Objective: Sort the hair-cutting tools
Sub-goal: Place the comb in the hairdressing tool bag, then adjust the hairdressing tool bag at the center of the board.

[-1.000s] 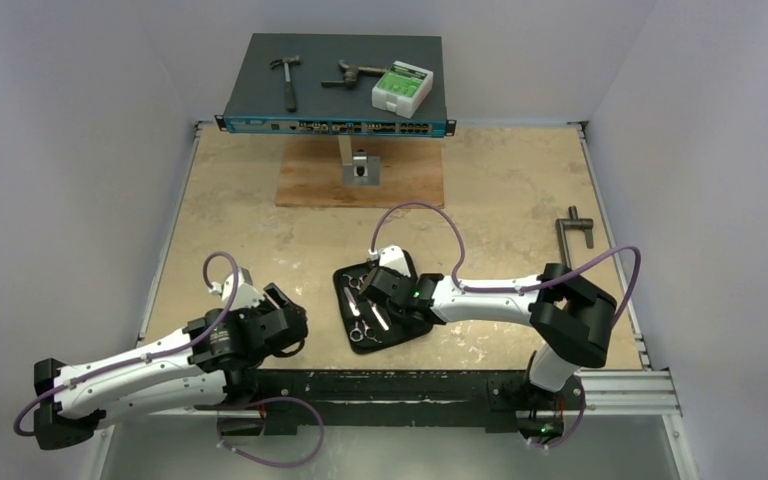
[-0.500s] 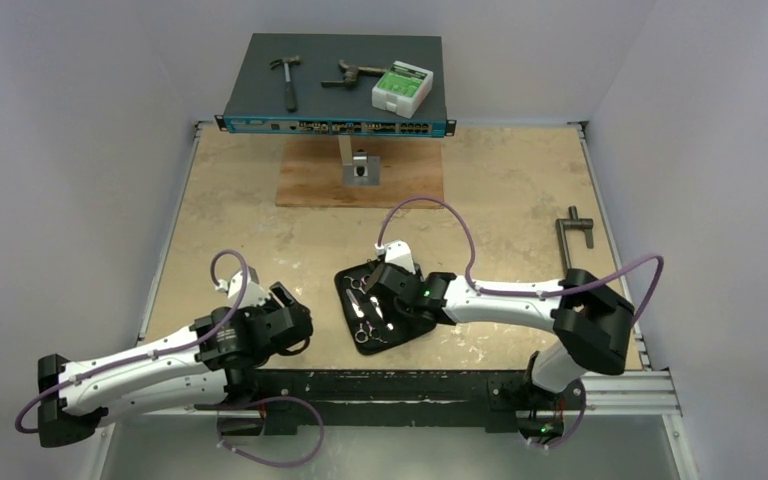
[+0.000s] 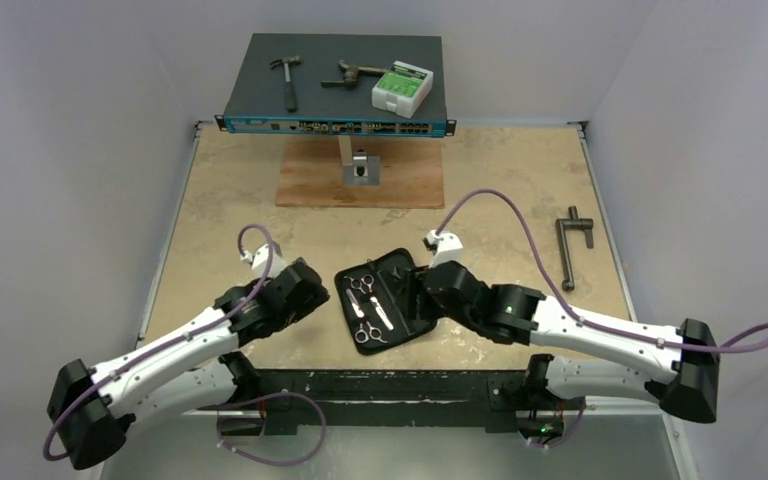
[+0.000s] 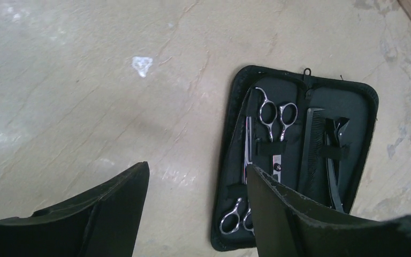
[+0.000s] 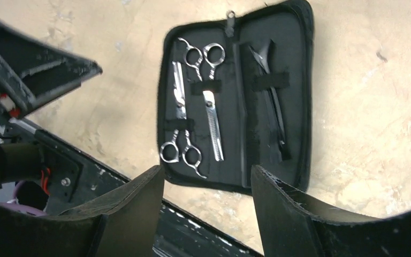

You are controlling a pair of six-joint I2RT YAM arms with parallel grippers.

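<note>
A black zip case [image 3: 402, 268] lies open on the table, between my two grippers. Strapped into its left half are two silver scissors, one with its rings at the far end [image 4: 272, 114] [image 5: 207, 58] and one with its rings at the near end [image 4: 234, 219] [image 5: 180, 152]. The right half holds a black comb [image 4: 307, 147] and a thin black clip [image 4: 334, 160] [image 5: 270, 93]. My left gripper [image 3: 312, 290] [image 4: 197, 171] hangs open and empty just left of the case. Above the right half of the case, my right gripper [image 3: 422, 295] [image 5: 207, 176] is also open and empty.
A blue network switch [image 3: 336, 125] on a stand at the back carries a hammer [image 3: 286, 78], a rusty tool [image 3: 350, 74] and a green-and-white box [image 3: 401, 88]. A wooden board [image 3: 305, 180] lies under it. A grey T-shaped bar [image 3: 571, 245] lies at the right. The dark front rail [image 5: 139, 203] runs close below the case.
My right gripper has lifted off the case, drawn back to its right side and opened. The left arm has swung forward toward the case's left edge.
</note>
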